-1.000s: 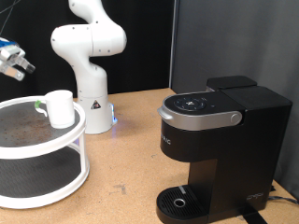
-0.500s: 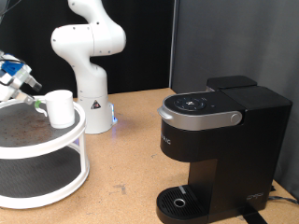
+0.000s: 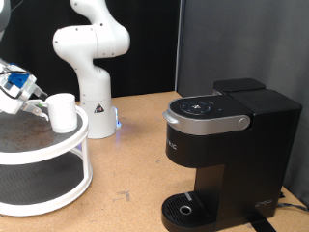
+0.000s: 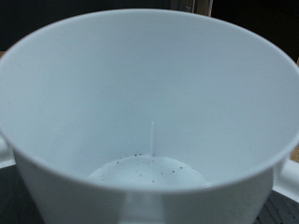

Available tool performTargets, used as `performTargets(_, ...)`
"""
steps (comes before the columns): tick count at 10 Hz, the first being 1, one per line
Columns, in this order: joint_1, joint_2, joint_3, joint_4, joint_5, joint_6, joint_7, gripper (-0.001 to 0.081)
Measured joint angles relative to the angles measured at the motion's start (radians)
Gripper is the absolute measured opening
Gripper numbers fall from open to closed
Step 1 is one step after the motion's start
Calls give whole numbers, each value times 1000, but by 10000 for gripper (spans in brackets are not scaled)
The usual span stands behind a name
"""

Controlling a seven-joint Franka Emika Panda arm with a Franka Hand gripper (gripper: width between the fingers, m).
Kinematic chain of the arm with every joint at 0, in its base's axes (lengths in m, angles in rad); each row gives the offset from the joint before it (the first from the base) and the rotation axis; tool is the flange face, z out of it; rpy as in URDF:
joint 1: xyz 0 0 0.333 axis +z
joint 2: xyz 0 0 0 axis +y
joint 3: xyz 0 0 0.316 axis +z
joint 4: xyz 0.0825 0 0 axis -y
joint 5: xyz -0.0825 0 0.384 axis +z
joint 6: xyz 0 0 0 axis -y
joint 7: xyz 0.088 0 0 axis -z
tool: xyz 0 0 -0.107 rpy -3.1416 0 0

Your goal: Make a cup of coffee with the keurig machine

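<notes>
Exterior view: we list the plain white cylindrical cup (image 3: 63,112) on the top tier of a round white two-tier stand (image 3: 58,145) at the far left; the gripper (image 3: 29,97) sits just beside it, jaw state not readable. The boxy matte black keurig machine (image 3: 227,155) stands well apart, at the right.

Wrist view: the cup's (image 4: 149,103) open mouth fills the picture, empty, flecked inside. We judge it light, stiff, smooth-walled, breakable; best gripped by its handle.
</notes>
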Motion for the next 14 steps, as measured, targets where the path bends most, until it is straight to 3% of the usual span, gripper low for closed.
performTargets(3, 0, 2, -6, -23, 0, 21, 0, 807)
performTargets(4, 0, 2, -9, -27, 0, 24, -1, 694)
performTargets(5, 0, 2, -11, -29, 2, 26, -2, 694)
performTargets(7, 0, 2, -17, -29, 4, 26, -9, 375)
performTargets(8, 0, 2, -22, -29, 6, 25, -16, 375)
performTargets(9, -1, -1, -25, -29, 14, 25, -20, 191)
performTargets(10, -4, -6, -26, -29, 20, 25, -20, 74)
performTargets(14, -29, -54, -3, -17, 29, -3, 46, 74)
